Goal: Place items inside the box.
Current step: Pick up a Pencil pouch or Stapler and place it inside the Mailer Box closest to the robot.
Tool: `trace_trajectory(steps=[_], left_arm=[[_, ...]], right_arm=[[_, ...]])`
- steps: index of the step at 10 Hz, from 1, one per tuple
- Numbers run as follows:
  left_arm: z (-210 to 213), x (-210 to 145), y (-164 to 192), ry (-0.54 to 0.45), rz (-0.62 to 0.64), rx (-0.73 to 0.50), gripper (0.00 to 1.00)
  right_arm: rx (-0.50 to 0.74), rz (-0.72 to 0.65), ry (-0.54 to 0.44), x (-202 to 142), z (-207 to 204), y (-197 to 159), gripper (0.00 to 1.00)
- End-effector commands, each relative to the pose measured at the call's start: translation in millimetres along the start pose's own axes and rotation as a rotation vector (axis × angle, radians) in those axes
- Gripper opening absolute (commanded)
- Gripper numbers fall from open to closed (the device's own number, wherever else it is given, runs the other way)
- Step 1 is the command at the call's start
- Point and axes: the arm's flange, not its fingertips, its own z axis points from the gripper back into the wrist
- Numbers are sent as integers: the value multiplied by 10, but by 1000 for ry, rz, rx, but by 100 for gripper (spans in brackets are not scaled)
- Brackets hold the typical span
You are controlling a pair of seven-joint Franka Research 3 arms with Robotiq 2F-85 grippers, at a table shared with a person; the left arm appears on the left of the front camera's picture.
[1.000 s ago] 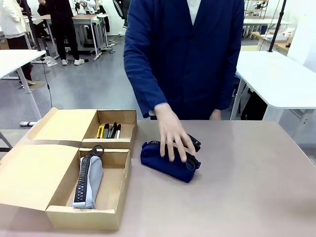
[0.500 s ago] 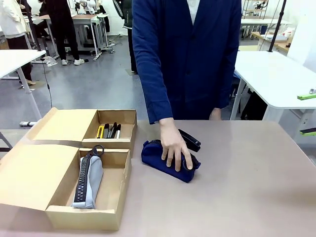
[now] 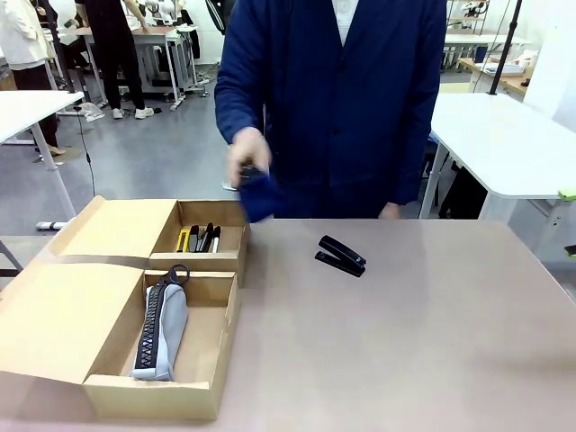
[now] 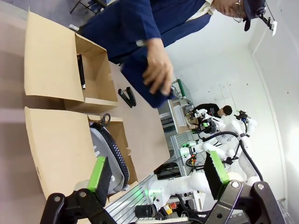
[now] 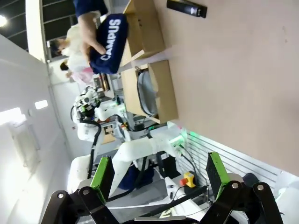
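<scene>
The person's hand holds the navy pencil case in the air above the far box; white "CAMPUS" print shows on the navy pencil case. One black stapler lies on the table by itself. The grey pencil case lies in the near box. The far box holds a yellow utility knife and black pens. My left gripper and right gripper are both open with nothing between their fingers, held away from the items.
Both boxes have open flaps spread to the left. The brown table stretches bare to the right of the stapler. White tables and other people stand in the background.
The person's hand has lifted the navy pencil case off the table and carried it left, over the far box. The stapler that lay behind it is now in full view.
</scene>
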Motion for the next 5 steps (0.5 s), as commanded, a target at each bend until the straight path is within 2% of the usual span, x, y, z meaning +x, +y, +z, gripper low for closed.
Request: trace_trajectory(steps=[1,2,3,4,5], left_arm=[[-5,7,-20,-13,-23,-22,100],[-5,7,-20,-13,-23,-22,100],[-5,7,-20,-13,-23,-22,100],[-5,7,-20,-13,-23,-22,100],[-5,7,-20,-13,-23,-22,100]], right_arm=[[-97,61,12,72,-258,133,100],[-217,141,44,197,-607,352,100],[-279,242,58,344,-950,526,100],[-307,299,88,514,-1312,675,100],[-318,353,79,651,-1645,802,100]])
